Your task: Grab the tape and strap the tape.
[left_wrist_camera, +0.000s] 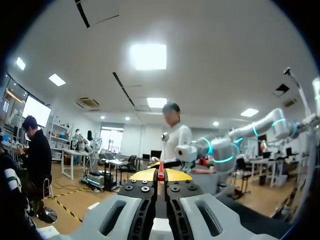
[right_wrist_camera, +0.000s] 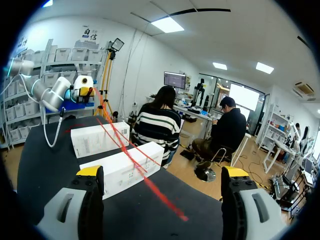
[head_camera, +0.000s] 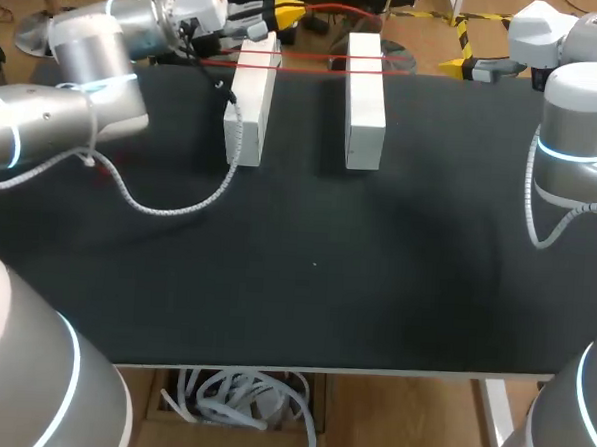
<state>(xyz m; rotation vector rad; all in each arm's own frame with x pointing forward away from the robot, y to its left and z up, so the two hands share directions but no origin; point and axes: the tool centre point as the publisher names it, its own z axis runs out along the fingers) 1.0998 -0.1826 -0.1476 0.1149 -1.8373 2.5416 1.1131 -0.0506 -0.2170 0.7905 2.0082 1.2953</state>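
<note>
The desk (head_camera: pixel 305 284) has a black top. A white coiled cable (head_camera: pixel 169 210) from the left arm sags onto it and rises beside the left box (head_camera: pixel 246 111).

Two long white boxes stand side by side on the far half of the desk, apart from each other. The right box (head_camera: pixel 366 107) is the nearer one (right_wrist_camera: pixel 125 167) in the right wrist view, with the left box (right_wrist_camera: pixel 97 137) behind it.

The red tape (head_camera: pixel 317 56) is stretched across the far ends of both boxes. In the right wrist view the tape (right_wrist_camera: pixel 162 197) runs over both box tops and down onto the desk.

The right gripper (head_camera: pixel 459 64) is at the far edge, to the right of the right box. Its fingers (right_wrist_camera: pixel 90 171) stand wide apart. The tape end lies short of them and touches neither.

The left gripper (head_camera: pixel 287 13) is beyond the left box's far end. Its fingers (left_wrist_camera: pixel 145 175) are pressed together, with the tape (left_wrist_camera: pixel 160 171) clamped between the yellow tips.
</note>
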